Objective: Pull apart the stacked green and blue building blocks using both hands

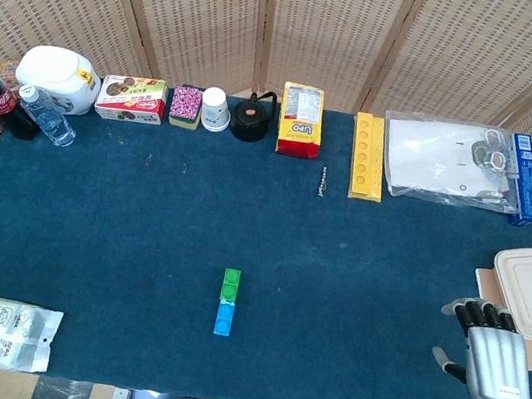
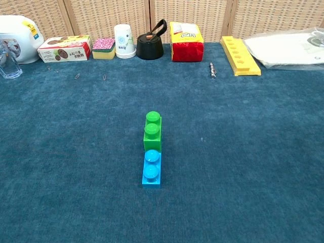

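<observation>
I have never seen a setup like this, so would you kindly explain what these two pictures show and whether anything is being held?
Both pictures come from the robot's own cameras. The head view looks down on a table with a blue cloth; the chest view looks across it from lower down.

The robot has two arms ending in humanlike hands. Only the right hand shows clearly, at the table's right edge, fingers spread, holding nothing. At the far left edge some dark tips may belong to the left hand, but I cannot tell its state.

In the middle lie a green block and a blue block, end to end and touching. Along the far edge stand snacks, a paper cup, a black kettle and a yellow tray.
</observation>
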You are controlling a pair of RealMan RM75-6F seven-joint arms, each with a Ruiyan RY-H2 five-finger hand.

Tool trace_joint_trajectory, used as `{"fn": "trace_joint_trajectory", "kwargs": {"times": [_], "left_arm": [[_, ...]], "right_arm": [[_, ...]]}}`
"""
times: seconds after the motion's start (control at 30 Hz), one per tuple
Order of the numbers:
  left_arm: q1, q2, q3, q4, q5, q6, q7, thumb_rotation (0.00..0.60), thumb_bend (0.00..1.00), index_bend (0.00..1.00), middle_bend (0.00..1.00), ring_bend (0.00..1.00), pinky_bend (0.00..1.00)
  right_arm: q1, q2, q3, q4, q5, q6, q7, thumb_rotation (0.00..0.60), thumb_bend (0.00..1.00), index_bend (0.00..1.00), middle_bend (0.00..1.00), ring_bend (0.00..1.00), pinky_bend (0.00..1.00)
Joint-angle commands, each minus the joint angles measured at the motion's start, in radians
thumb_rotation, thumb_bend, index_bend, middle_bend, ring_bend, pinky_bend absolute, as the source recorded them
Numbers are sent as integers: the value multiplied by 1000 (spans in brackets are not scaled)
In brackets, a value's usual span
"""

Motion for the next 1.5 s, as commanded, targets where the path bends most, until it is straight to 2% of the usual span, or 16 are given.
{"fn": "trace_joint_trajectory", "kwargs": {"times": [0.03, 0.57, 0.83, 1.1, 1.3, 1.5], "left_arm": [[-1, 0, 1, 0, 1, -3, 1, 511, 242, 86, 82, 0, 30], [5, 8, 3, 7, 8, 11, -11, 503, 241, 86, 82, 0, 30], [9, 18, -3, 2, 4, 22, -13, 509, 241, 85, 82, 0, 30], [3, 36, -6, -12, 4, 14, -15, 513, 242, 85, 82, 0, 30], [3, 43, -8, -20, -5, 12, -6, 505, 241, 85, 82, 0, 30], [5, 58, -10, -41, -22, 10, 20, 508, 242, 86, 82, 0, 29]], "right_arm": [[2, -2, 1, 3, 1, -2, 1, 600, 12, 387, 360, 289, 255], [-5, 1, -6, -1, -11, 9, 12, 600, 11, 387, 360, 289, 259], [17, 12, -4, 9, -23, -24, 85, 600, 12, 387, 360, 291, 283], [97, 33, 19, 55, -68, -103, 248, 600, 41, 387, 360, 310, 337], [193, 32, 56, 97, -138, -151, 463, 600, 66, 387, 378, 358, 398], [343, 21, 93, 158, -217, -247, 685, 600, 66, 387, 386, 366, 407]]}}
